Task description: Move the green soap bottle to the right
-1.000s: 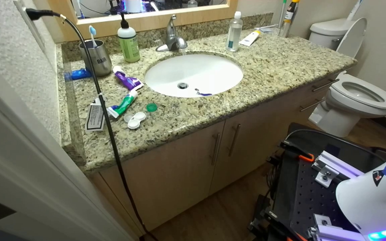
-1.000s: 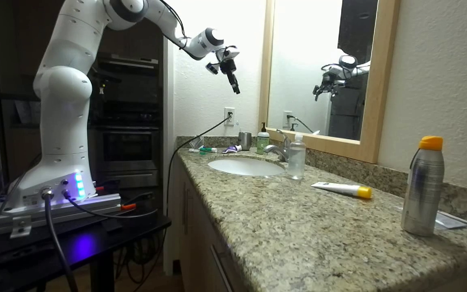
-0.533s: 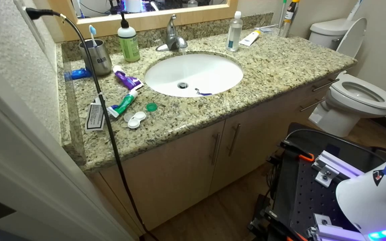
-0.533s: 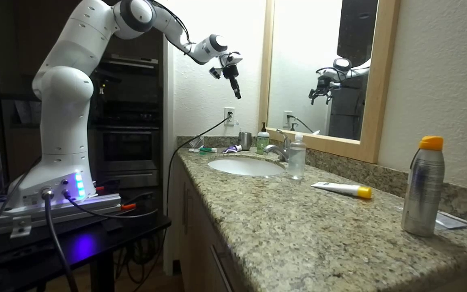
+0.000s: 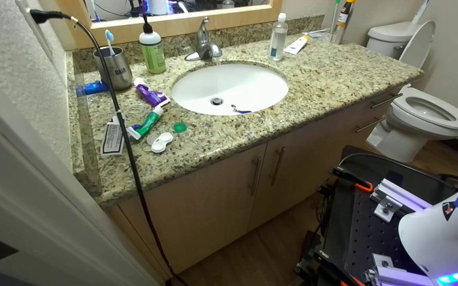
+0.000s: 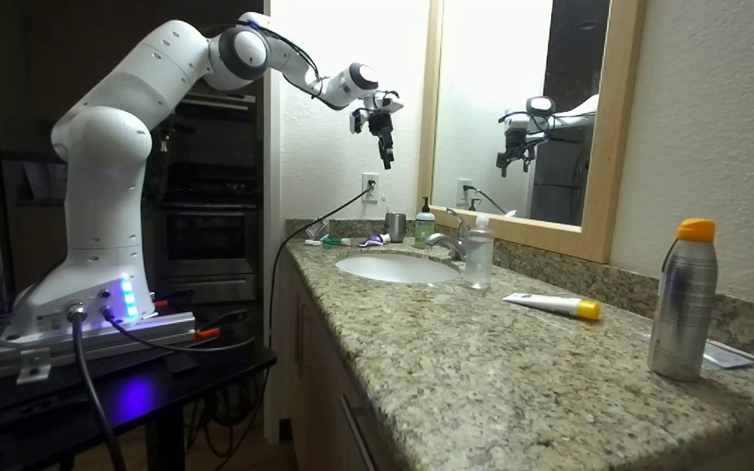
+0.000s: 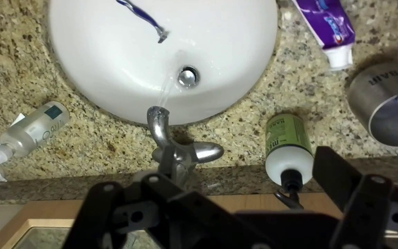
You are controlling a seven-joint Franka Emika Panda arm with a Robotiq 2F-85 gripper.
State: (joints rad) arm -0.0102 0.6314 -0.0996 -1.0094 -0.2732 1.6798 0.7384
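The green soap bottle (image 5: 153, 55) stands upright on the granite counter between the metal cup and the faucet. It has a green label, white shoulders and a black pump top. It also shows in an exterior view (image 6: 425, 227) and in the wrist view (image 7: 285, 135). My gripper (image 6: 387, 163) is in the air well above the counter and the bottle, pointing down. In the wrist view my gripper (image 7: 247, 159) is open and empty. The bottle's pump appears between the fingers, nearer the right one. The left finger overlaps the faucet in that view.
The faucet (image 5: 204, 43) runs water into the sink (image 5: 229, 89), where a razor lies. A metal cup (image 5: 117, 71) with a toothbrush stands beside the bottle. A clear bottle (image 5: 278, 39) stands past the faucet. A purple tube (image 5: 151, 94) and a black cable (image 5: 113, 95) are near.
The arm has reached forward and lowered, bringing the gripper down and slightly toward the mirror wall. The wrist has turned a little. The bottle and counter items have not moved.
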